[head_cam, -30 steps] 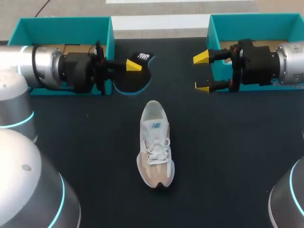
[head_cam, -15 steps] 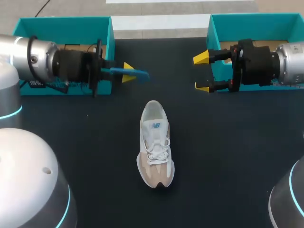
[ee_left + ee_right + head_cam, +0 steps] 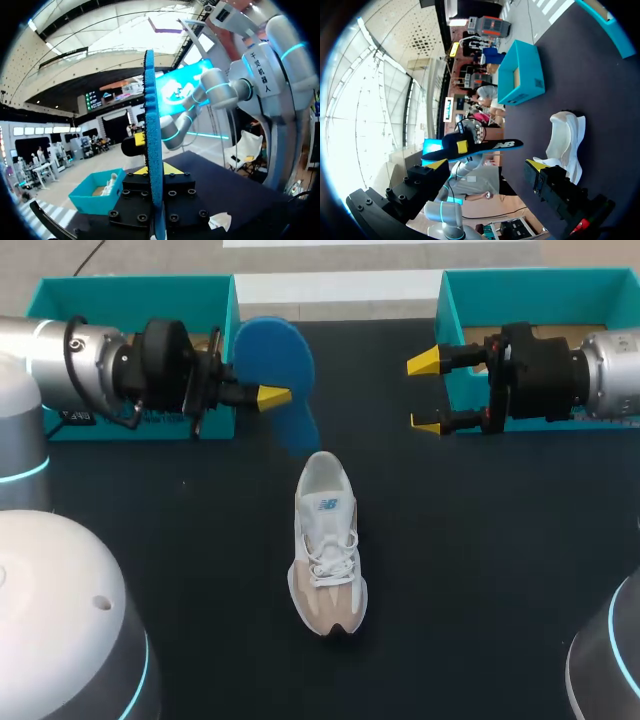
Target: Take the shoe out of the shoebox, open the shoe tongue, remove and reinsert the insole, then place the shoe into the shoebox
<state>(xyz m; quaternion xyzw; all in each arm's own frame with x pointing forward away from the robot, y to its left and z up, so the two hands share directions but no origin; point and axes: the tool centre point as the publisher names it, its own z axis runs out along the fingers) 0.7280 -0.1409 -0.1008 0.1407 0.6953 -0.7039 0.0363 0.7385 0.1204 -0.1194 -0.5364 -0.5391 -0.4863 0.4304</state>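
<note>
The white and beige shoe (image 3: 328,545) lies on the black table, toe toward me, and also shows in the right wrist view (image 3: 565,140). My left gripper (image 3: 272,397) hovers beyond the shoe's heel, shut on the insole (image 3: 275,350), whose blue underside faces up. In the left wrist view the insole (image 3: 152,140) stands edge-on between the yellow fingertips (image 3: 172,169). From the right wrist view its black top face (image 3: 487,146) shows. My right gripper (image 3: 426,392) hangs open at the far right, empty, its tips wide apart in its own view (image 3: 486,165).
A teal shoebox (image 3: 135,285) stands at the back left behind my left arm, and a second teal box (image 3: 540,278) at the back right behind my right arm. The left box also shows in the right wrist view (image 3: 520,75).
My left wrist has rolled, turning the insole from black face up through edge-on to blue underside up. The shoe and the right arm have not moved.
</note>
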